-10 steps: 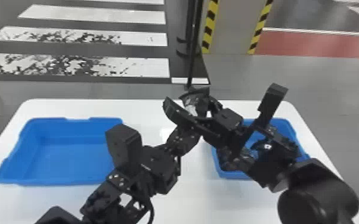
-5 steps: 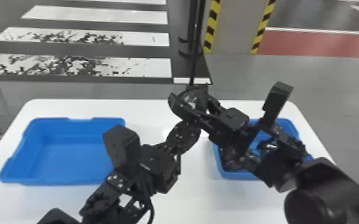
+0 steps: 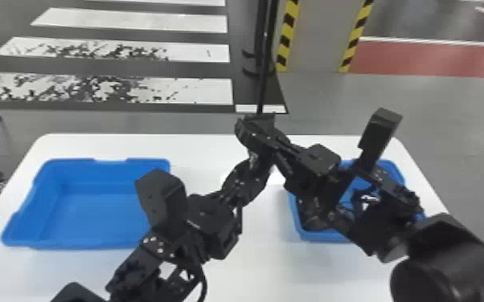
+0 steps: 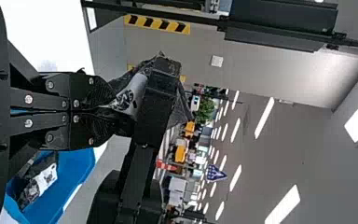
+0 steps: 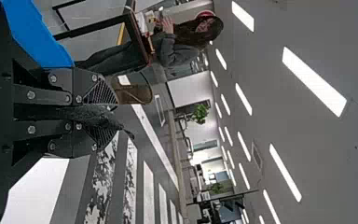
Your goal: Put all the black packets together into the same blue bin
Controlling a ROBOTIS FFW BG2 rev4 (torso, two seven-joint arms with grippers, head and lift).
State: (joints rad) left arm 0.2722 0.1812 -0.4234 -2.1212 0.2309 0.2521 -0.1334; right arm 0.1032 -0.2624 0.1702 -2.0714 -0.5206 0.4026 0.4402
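Since a second ago, the right gripper (image 3: 247, 130) has brought its spread fingers together, and now both claws are clamped on one black packet (image 4: 133, 95). They've got it up over the middle of the white table (image 3: 205, 146), towards the far side, with the left gripper (image 3: 255, 172) pinching from the near side. More black packets (image 4: 46, 179) lie in the right blue bin (image 3: 321, 237); the left blue bin (image 3: 92, 217) sits across the table.
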